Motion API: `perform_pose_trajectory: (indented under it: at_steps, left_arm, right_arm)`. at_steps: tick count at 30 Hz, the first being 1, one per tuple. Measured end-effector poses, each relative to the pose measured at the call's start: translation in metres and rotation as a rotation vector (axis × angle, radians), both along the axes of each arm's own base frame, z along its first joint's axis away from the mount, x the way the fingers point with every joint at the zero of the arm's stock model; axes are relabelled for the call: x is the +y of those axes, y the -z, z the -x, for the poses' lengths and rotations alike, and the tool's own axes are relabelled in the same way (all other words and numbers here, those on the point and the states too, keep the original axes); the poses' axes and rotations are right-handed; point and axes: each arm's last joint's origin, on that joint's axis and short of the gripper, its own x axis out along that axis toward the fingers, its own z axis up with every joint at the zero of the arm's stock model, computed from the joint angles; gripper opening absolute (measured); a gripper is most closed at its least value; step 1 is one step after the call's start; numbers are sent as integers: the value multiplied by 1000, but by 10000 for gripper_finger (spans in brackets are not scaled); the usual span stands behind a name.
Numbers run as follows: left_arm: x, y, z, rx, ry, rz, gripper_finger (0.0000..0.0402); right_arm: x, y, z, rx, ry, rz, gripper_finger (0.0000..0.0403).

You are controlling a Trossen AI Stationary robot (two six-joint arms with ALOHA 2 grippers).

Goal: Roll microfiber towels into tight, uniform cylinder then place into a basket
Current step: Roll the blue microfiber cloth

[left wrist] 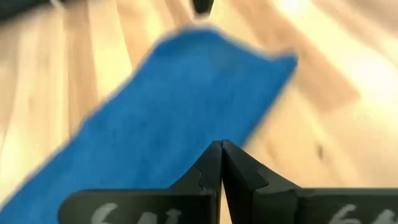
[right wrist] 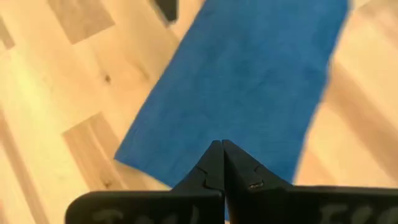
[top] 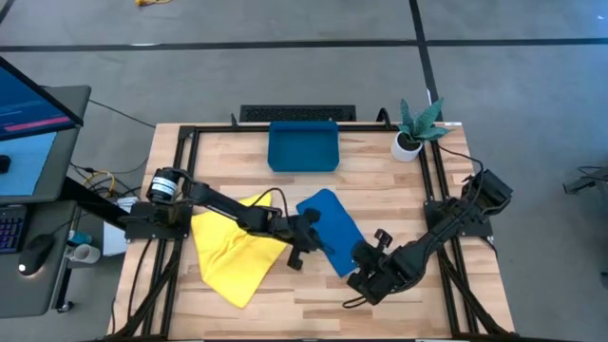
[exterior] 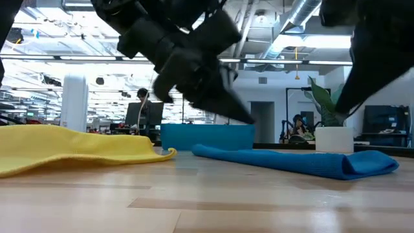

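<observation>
The blue towel [top: 331, 226] lies flat on the table as a long folded strip, running from the far left to the near right; it also shows in the low view [exterior: 304, 162]. The yellow towel [top: 233, 255] lies spread and rumpled to its left. The teal basket [top: 304, 147] stands at the far middle. My left gripper [top: 306, 236] is shut just above the strip's left long edge [left wrist: 186, 99]. My right gripper [top: 369, 258] is shut above the strip's near end [right wrist: 249, 81]. In the low view both grippers hang clear of the cloth.
A small white pot with a green plant [top: 414, 128] stands at the far right corner. Dark frame rails [top: 446, 218] run along the table's left and right sides. Bare wood [top: 304, 304] lies along the near edge. A monitor and desk [top: 28, 133] stand beyond the left side.
</observation>
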Motion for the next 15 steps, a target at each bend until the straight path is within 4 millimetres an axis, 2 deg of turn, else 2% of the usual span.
perform_pose_trajectory:
  at_steps: [5,9,12,15]
  left_arm:
    - [-14,14,-8,-76,30,15,0]
    - [-16,25,-16,-72,30,15,0]
    - [-16,23,-23,-89,25,21,0]
    - [-17,19,-26,-107,12,48,0]
  right_arm:
    - [-8,-28,-5,72,26,91,14]
    - [-20,-58,-7,155,58,204,18]
    - [-33,-81,-8,216,89,262,18]
    - [-47,-102,-10,172,129,309,17]
